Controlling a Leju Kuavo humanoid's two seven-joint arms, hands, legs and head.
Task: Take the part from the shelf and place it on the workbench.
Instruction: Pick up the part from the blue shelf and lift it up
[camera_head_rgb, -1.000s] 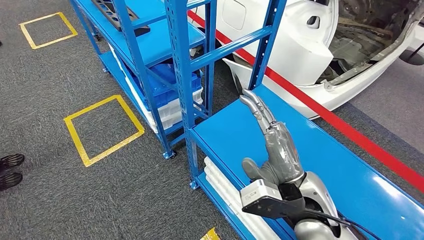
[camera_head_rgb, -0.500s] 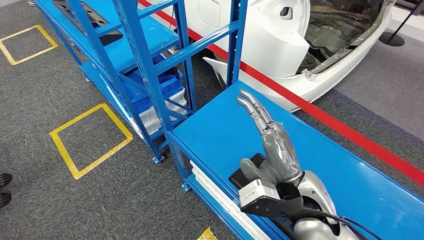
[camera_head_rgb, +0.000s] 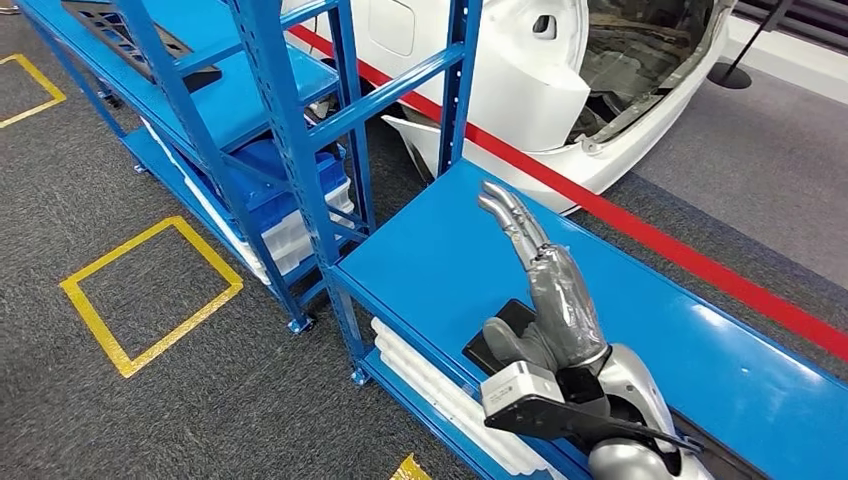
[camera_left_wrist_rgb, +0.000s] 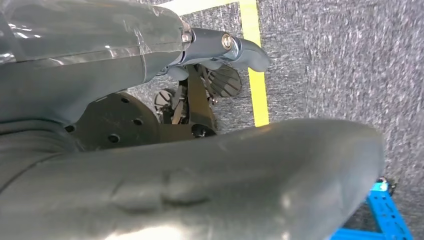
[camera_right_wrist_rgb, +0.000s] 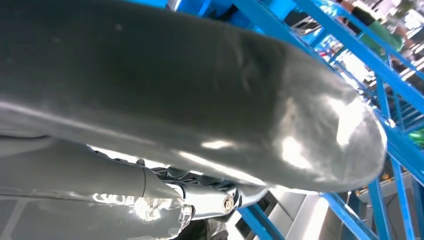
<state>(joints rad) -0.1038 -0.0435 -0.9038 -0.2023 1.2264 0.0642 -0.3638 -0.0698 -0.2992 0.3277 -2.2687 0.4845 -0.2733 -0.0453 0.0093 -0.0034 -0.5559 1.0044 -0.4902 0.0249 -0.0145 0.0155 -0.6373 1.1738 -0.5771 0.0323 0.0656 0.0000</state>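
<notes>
No readable writing on shelf (camera_head_rgb: 300, 120)

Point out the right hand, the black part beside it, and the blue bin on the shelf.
right hand (camera_head_rgb: 562, 300), head view, on the grey cover over its back.
black part (camera_head_rgb: 500, 335), head view, on its exposed corner by the thumb.
blue bin (camera_head_rgb: 275, 178), head view, on its side wall.

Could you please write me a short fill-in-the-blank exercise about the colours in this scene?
1. The right hand is above a ___ shelf surface.
2. The flat part by the hand's thumb is ___.
3. The square taped on the carpet is ___.
4. Beyond the red floor line stands a ___ car body.

Missing words: blue; black; yellow; white.
</notes>
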